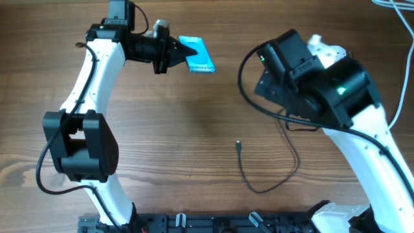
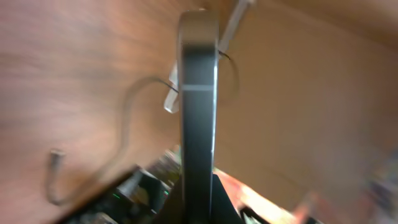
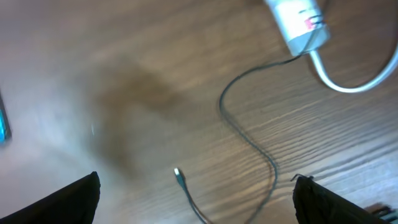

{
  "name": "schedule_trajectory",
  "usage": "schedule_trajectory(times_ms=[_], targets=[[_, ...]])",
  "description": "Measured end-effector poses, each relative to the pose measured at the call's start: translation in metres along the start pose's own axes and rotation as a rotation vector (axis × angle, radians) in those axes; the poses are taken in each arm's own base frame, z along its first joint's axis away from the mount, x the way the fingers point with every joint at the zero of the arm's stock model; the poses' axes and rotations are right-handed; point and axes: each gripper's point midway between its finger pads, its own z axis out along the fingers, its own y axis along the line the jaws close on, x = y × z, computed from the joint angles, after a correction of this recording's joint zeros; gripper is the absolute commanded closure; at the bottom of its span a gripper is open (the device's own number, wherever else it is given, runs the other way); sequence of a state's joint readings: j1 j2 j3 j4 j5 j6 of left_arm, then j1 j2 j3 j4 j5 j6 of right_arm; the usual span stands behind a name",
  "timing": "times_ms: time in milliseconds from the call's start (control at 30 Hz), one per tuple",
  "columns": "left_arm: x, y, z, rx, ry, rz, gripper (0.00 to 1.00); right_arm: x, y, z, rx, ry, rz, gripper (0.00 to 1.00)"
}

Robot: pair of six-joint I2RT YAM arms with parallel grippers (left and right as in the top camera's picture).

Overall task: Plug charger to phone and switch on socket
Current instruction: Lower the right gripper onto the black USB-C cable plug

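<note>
Overhead: the left gripper (image 1: 181,57) is clamped on the left edge of the phone (image 1: 199,55), at the far middle of the table (image 1: 194,129). The phone's screen shows bright cyan, with dark text along one short edge. The right arm (image 1: 323,90) looms over the right side. From beneath it the thin black charger (image 1: 294,158) loops toward the near edge, its tip lying bare on the wood.

Left wrist: blurred. The phone (image 2: 199,112) stands edge-on, a dark slim band pinched between the jaws. The charger (image 2: 124,118) trails at left.

Right wrist: the right gripper (image 3: 196,186) gapes wide and holds nothing. The white socket (image 3: 298,22), with red label and thick white cord (image 3: 348,81), lies at the top. The charger (image 3: 249,137) runs from it, curling down to its small tip between the fingers (image 3: 81,199), touching neither.
</note>
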State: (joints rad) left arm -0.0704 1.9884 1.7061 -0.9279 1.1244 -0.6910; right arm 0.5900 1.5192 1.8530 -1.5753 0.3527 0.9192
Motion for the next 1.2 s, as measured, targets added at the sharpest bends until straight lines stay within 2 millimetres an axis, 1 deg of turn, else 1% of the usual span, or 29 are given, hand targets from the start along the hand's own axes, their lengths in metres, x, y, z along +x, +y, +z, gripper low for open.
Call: schedule_trajectory(times_ms=[67, 133, 200, 300, 367, 400, 433, 500, 667, 767, 867, 1033, 1133, 1167, 1200], targets=[[-0.007, 0.011, 0.000, -0.063, -0.046, 0.010, 0.96, 0.013, 0.008, 0.013, -0.023, 0.058, -0.074, 0.01], [-0.013, 0.021, 0.001, -0.124, -0.088, 0.030, 0.96, 0.030, 0.016, 0.033, -0.037, 0.127, -0.144, 0.01], [-0.019, 0.031, 0.001, -0.188, -0.125, 0.060, 0.96, 0.045, 0.022, 0.052, -0.048, 0.182, -0.188, 0.06], [-0.022, 0.044, 0.000, -0.266, -0.157, 0.085, 0.96, 0.070, 0.024, 0.078, -0.057, 0.261, -0.230, 0.07], [-0.023, 0.052, -0.001, -0.314, -0.172, 0.089, 0.96, 0.089, 0.024, 0.095, -0.066, 0.319, -0.246, 0.20], [-0.025, 0.055, -0.002, -0.336, -0.182, 0.092, 0.96, 0.099, 0.023, 0.103, -0.068, 0.349, -0.255, 0.30], [-0.026, 0.058, -0.003, -0.350, -0.190, 0.095, 0.96, 0.107, 0.023, 0.110, -0.076, 0.370, -0.260, 0.32], [-0.030, 0.062, -0.006, -0.379, -0.211, 0.103, 0.96, 0.125, 0.021, 0.125, -0.089, 0.416, -0.286, 0.31], [-0.034, 0.068, -0.008, -0.430, -0.240, 0.116, 0.96, 0.160, 0.014, 0.151, -0.068, 0.500, -0.341, 0.32], [-0.033, 0.070, -0.004, -0.459, -0.244, 0.130, 0.96, 0.171, 0.016, 0.164, -0.051, 0.529, -0.360, 0.33], [-0.031, 0.071, 0.003, -0.488, -0.244, 0.147, 0.96, 0.180, 0.024, 0.178, -0.042, 0.543, -0.378, 0.35], [-0.027, 0.071, 0.010, -0.508, -0.237, 0.165, 0.96, 0.197, 0.034, 0.190, -0.027, 0.556, -0.406, 0.35], [-0.027, 0.072, 0.010, -0.512, -0.239, 0.165, 0.96, 0.209, 0.030, 0.196, 0.008, 0.578, -0.420, 0.41], [-0.027, 0.072, 0.010, -0.512, -0.240, 0.165, 0.96, 0.211, 0.028, 0.198, 0.017, 0.584, -0.421, 0.44], [-0.027, 0.072, 0.010, -0.512, -0.240, 0.165, 0.96, 0.215, 0.025, 0.204, 0.042, 0.597, -0.414, 0.45]])
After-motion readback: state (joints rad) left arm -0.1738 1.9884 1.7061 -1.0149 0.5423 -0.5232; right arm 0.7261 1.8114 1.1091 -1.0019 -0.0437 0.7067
